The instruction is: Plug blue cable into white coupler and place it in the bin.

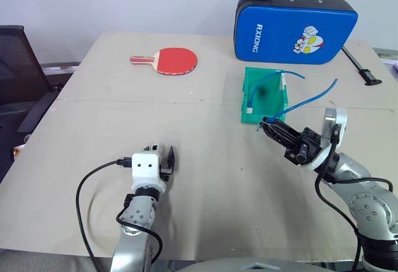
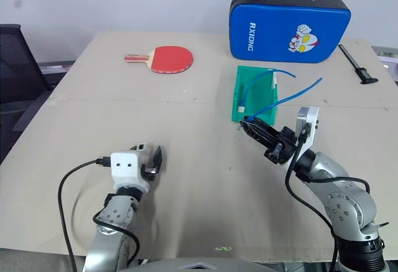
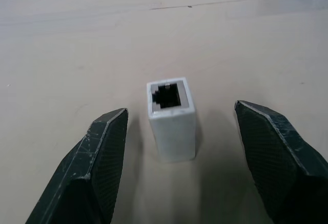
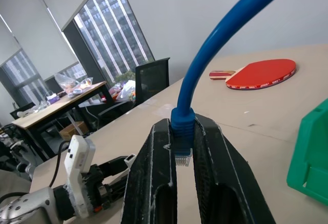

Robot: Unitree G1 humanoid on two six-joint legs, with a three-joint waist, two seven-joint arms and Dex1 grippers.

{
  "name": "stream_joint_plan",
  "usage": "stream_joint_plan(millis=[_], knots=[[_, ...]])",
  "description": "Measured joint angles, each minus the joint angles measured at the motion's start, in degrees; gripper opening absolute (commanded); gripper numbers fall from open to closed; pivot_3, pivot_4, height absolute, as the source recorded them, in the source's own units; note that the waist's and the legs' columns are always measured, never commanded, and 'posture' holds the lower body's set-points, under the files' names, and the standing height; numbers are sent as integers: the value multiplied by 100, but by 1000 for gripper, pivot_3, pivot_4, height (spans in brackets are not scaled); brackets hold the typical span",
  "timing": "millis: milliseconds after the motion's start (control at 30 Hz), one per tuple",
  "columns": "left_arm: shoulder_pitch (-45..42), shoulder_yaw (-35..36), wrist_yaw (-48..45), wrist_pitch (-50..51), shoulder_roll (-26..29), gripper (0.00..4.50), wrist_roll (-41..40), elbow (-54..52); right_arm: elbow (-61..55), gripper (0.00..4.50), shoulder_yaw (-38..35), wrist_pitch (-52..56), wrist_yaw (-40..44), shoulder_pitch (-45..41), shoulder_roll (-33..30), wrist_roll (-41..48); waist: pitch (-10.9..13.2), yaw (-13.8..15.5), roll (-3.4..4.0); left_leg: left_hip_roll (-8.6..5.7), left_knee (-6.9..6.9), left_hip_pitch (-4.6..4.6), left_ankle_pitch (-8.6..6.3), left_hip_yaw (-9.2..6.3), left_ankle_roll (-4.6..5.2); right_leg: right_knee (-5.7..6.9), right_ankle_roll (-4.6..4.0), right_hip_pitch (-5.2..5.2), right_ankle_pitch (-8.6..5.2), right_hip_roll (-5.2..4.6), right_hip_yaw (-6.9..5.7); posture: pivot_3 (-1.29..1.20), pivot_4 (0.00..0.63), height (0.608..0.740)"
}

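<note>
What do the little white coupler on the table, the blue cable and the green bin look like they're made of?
The small white boxy coupler looks like smooth, slightly glossy moulded plastic, with crisp edges around its dark socket. The thin blue cable looks rubbery or vinyl-jacketed, since it bends in a smooth arc; its plug seems to be clear plastic. The green rectangular bin looks like thin translucent plastic, lighter where light passes through.

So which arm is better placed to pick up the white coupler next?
Left. The left gripper is open with its fingers either side of the white coupler on the table. The right gripper is shut on the blue cable.
</note>
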Motion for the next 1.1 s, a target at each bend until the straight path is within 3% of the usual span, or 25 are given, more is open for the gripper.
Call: stream_joint_plan(millis=[100, 233, 267, 567, 900, 1100], knots=[[-57, 3, -11, -77, -8, 2555, -26, 80, -21, 0, 40, -2, 6, 0, 0, -39, -1, 1, 1, 0, 0, 1, 0, 0, 0, 1, 0, 1, 0, -1, 0, 0, 150, 681], [-175, 37, -93, -165, 11, 537, -119, 211, -21, 0, 73, -9, 5, 0, 20, -91, -1, 0, 1, 0, 0, 1, 0, 0, 0, 1, 0, 1, 0, -1, -2, 0, 150, 681], [-249, 52, -148, -168, 46, 330, -166, 269, -21, 0, 75, -12, 3, 1, 30, -118, -1, 2, 1, 0, 0, 1, 0, -1, 0, 2, 0, 1, 0, 0, -5, 0, 150, 681], [-1802, -280, -1003, -296, 577, 391, -203, 1181, -2, 0, 353, -287, -163, -294, 330, -792, -1, -1, 1, -5, 2, -2, 2, -4, -2, 6, 1, 0, 1, 13, -19, 0, 150, 681], [-3302, -1273, -2133, -860, 222, 391, -454, 1942, 493, 0, 1438, -1600, -614, -1204, 865, -3136, -1, -9, 1, -7, 1, -9, 17, -3, -29, 2, 2, -6, 2, 15, -25, 0, 150, 681], [-3425, -1377, -2178, -1167, 134, 391, -442, 2021, 971, 0, 1674, -2290, -628, -1264, 877, -4016, -1, -12, 1, -7, 1, -8, 17, -2, -28, 4, 2, -6, 2, 15, -26, 0, 150, 681]])
